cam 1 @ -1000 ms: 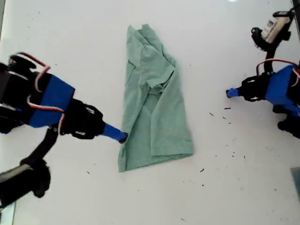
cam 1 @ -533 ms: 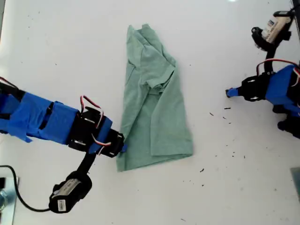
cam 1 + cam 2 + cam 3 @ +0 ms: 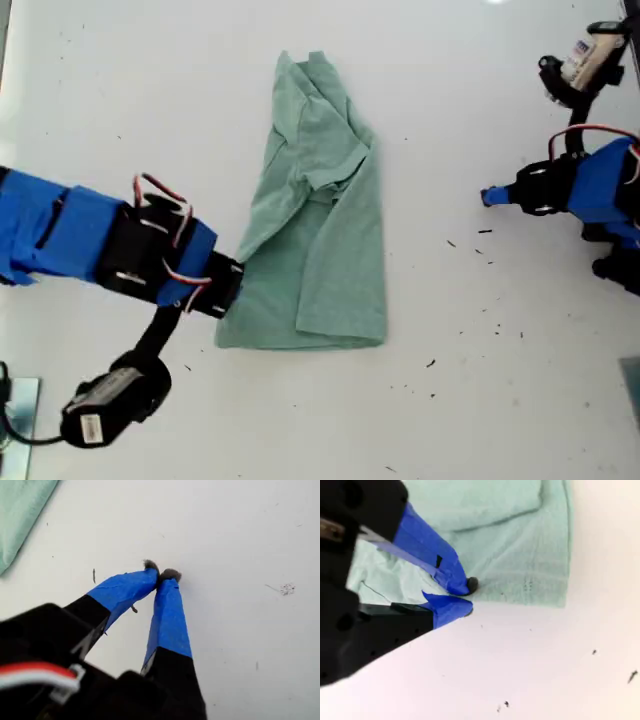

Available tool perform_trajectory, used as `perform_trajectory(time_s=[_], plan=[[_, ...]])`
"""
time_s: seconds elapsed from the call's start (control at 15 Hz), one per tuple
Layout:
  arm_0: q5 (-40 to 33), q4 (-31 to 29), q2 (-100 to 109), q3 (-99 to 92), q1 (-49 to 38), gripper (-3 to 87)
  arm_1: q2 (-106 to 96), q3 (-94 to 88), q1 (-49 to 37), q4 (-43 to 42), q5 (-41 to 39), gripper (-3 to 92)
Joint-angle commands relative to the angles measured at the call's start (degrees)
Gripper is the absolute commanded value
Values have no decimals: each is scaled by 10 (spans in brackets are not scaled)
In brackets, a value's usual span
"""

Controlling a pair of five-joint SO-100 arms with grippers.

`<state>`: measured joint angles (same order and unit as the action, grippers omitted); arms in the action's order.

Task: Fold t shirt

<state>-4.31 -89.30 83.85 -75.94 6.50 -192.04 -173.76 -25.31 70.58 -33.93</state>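
Note:
The pale green t shirt (image 3: 320, 230) lies lengthwise and partly folded on the white table, in the middle of the exterior view. My second gripper (image 3: 232, 290) comes in from the exterior view's left and sits at the shirt's near hem corner. In the second wrist view the blue-taped second gripper (image 3: 467, 597) is pinched on the edge of the t shirt (image 3: 520, 555). My first gripper (image 3: 487, 197) hovers apart from the cloth at the exterior view's right. In the first wrist view the first gripper (image 3: 162, 573) has its tips touching over bare table, with only a strip of the t shirt (image 3: 20, 510) in view.
The white table (image 3: 470, 400) carries small dark specks (image 3: 480, 250) between the shirt and the first arm. A wrist camera on its cable (image 3: 100, 420) hangs low at the exterior view's left. Another camera module (image 3: 585, 60) sits at the exterior view's upper right.
My second gripper has taken the shirt's near hem corner and pulled it toward the exterior view's left; the hem now lies wider and straighter. The first arm has not moved.

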Motion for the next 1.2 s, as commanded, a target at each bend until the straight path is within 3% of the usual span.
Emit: perform_trajectory(time_s=[0.0,0.2,0.33,0.6,0.73,0.87,0.93,1.0,1.13], plan=[[-26,-18,99,4,-33,-2,-12,-28,7,9,-2,25],[-38,-13,42,74,-25,-2,-25,-30,7,15,-1,25],[-63,-1,-69,231,-12,-2,-25,-31,7,16,0,25],[-145,205,-166,276,-35,-2,-25,-31,5,16,3,25],[-218,347,-215,276,-39,224,-25,-31,5,17,4,25],[-240,421,-246,276,-44,319,-25,-32,5,18,5,25],[-252,448,-222,271,-42,316,-25,-32,5,18,6,25],[-260,460,-183,258,-40,308,-25,-32,5,18,7,25],[-265,396,-92,225,-61,294,-25,-32,5,19,8,25]])
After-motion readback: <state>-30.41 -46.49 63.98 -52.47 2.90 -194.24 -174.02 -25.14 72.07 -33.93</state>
